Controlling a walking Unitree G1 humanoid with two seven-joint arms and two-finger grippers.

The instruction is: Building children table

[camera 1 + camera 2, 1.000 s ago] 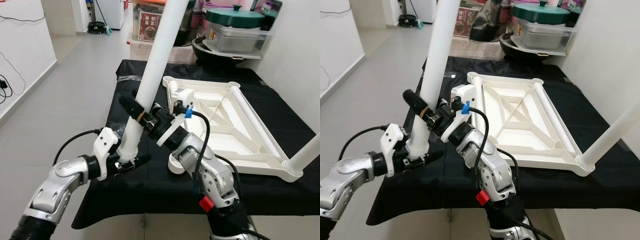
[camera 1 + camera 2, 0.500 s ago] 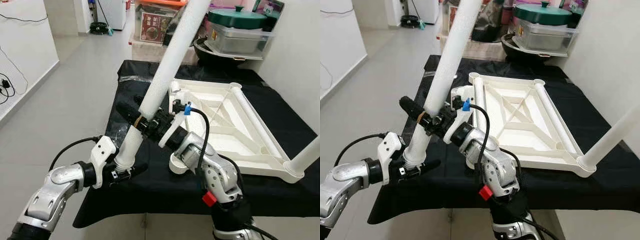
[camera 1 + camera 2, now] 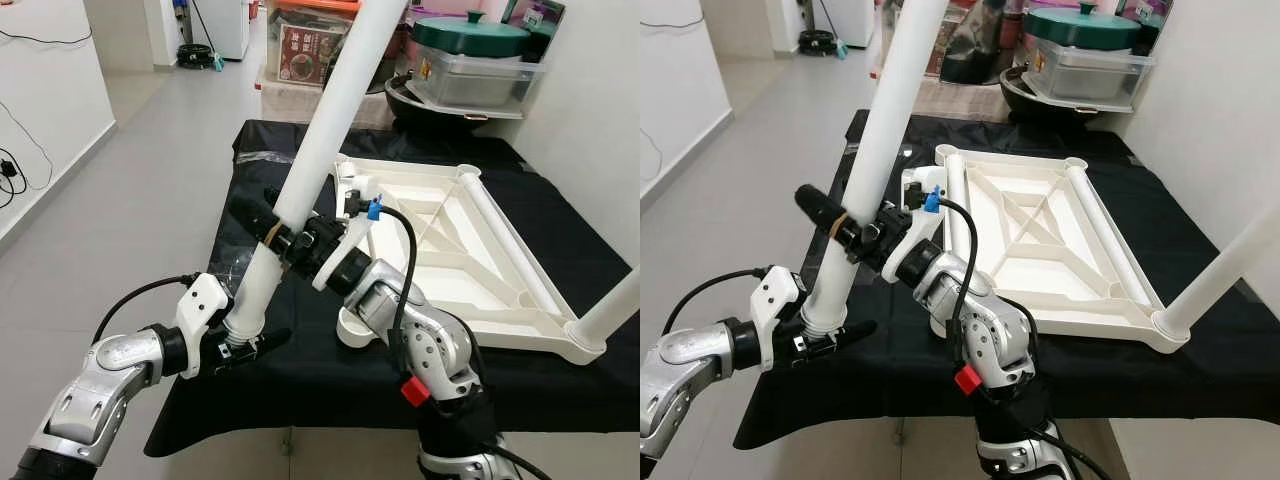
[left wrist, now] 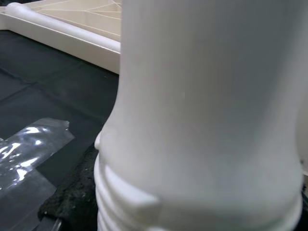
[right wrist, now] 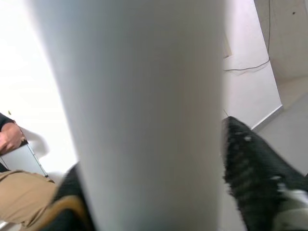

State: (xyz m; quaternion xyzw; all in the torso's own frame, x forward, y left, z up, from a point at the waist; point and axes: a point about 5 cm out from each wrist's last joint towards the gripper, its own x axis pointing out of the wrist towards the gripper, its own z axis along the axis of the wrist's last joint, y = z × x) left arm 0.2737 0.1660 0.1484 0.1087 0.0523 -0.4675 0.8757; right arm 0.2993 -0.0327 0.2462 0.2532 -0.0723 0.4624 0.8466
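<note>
A long white table leg (image 3: 330, 130) slants up over the front left of the black-covered table (image 3: 300, 385). My left gripper (image 3: 242, 345) is shut on its ribbed, threaded lower end (image 4: 144, 192), just above the cloth. Higher up, my right gripper (image 3: 272, 225) is shut around the leg's shaft (image 5: 144, 110), its black fingers (image 5: 255, 168) on either side. The white tabletop (image 3: 440, 250) lies upside down on the cloth. Its near-left corner socket (image 3: 355, 325) stands open beside my right arm. A second leg (image 3: 612, 315) rises from the near-right corner.
Crinkled clear plastic wrap (image 3: 232, 268) lies on the cloth by the leg's lower end. Pots and a green-lidded bin (image 3: 470, 45) crowd the back, with a box (image 3: 300, 45) behind. Open floor lies to the left. A person (image 5: 14, 192) in tan trousers appears in the right wrist view.
The leg leaned over to the right, then swung back a little. Its lower end and my left gripper have sunk closer to the cloth. Both grips are unchanged.
</note>
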